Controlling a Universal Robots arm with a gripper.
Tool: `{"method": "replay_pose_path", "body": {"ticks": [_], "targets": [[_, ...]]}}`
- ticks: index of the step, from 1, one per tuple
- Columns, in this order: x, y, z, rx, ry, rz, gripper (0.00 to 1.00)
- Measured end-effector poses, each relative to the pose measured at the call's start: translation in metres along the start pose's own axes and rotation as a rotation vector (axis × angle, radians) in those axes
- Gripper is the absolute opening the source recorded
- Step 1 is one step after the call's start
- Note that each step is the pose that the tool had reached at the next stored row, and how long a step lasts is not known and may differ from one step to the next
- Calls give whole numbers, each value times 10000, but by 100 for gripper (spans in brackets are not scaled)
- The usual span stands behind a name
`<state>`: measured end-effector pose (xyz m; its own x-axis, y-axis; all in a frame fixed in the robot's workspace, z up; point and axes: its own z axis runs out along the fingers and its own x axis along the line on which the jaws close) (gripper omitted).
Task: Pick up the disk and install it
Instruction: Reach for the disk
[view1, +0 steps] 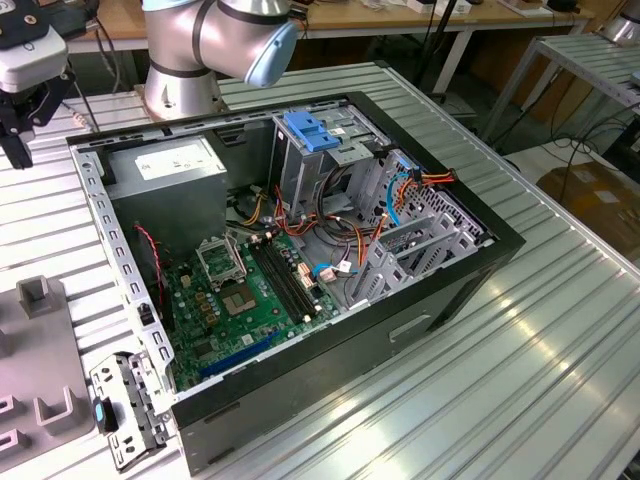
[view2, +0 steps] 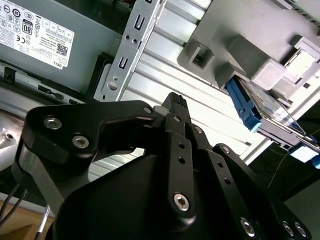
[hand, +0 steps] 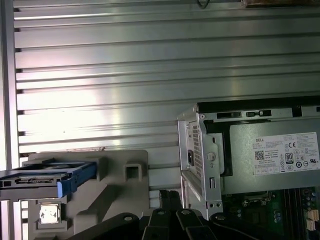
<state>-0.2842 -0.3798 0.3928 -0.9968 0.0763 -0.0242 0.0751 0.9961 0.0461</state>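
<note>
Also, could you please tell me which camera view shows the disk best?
The first wrist view: the disk sits edge-on in its grey holder, unobstructed. In the second wrist view the holder's blocks cover part of it.

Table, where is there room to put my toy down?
Bare: the ribbed table on the exterior view's right of the computer case. Crowded: inside the case, full of cables, and on its other side by the grey holder and metal bracket.

Your exterior view looks down on the open computer case; both wrist views, nearer, share its power supply and the surface.
</note>
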Motion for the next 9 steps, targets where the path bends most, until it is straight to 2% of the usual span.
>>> {"method": "replay_pose_path", "body": {"ticks": [9], "targets": [[127, 1, -2, -1, -1, 0, 11]]}}
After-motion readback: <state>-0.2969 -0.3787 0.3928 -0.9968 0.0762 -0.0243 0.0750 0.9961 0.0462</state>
